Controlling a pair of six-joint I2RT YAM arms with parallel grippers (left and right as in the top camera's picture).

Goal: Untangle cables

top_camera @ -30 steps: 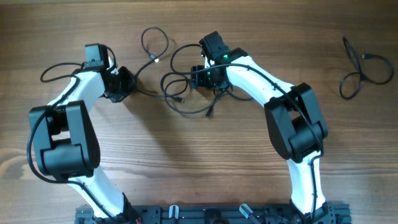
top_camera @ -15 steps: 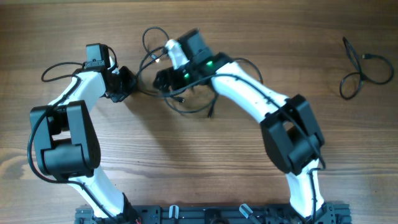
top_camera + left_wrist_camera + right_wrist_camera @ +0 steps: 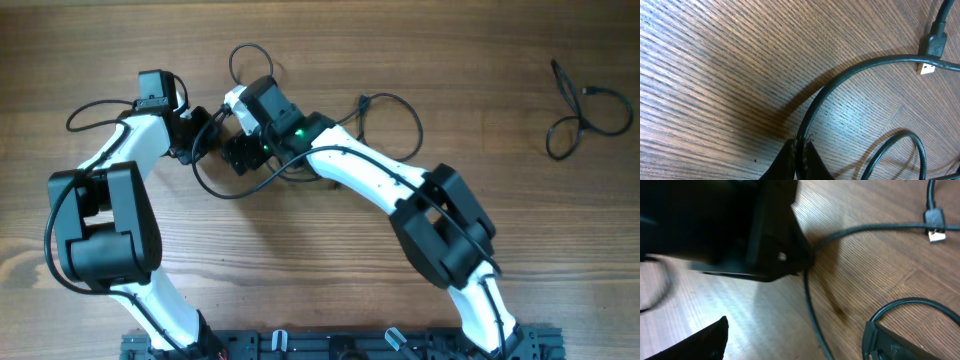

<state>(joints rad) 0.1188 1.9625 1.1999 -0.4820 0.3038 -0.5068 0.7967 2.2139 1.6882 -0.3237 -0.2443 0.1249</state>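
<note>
The cables (image 3: 238, 46) are thin black cords spread in loops between both arms, with one strand arcing away to the right. My left gripper (image 3: 208, 140) is shut on one cable (image 3: 865, 67), which runs up from the pinched jaws (image 3: 800, 150) to a plug (image 3: 935, 45). My right gripper (image 3: 232, 155) sits close beside the left one and is open. Its fingers (image 3: 705, 340) stand wide apart, and the same strand (image 3: 810, 300) passes loosely between them. The left gripper's black body (image 3: 740, 225) fills the upper left of the right wrist view.
A separate looped black cable (image 3: 570, 95) lies at the far right of the wooden table (image 3: 330, 270). Another loop (image 3: 912, 301) curves by the right finger. Both arms crowd the upper left centre.
My right arm swung left across the tangle to right beside the left gripper, its jaws opening wider. The cable loops stayed about where they were. The left arm stayed put.
</note>
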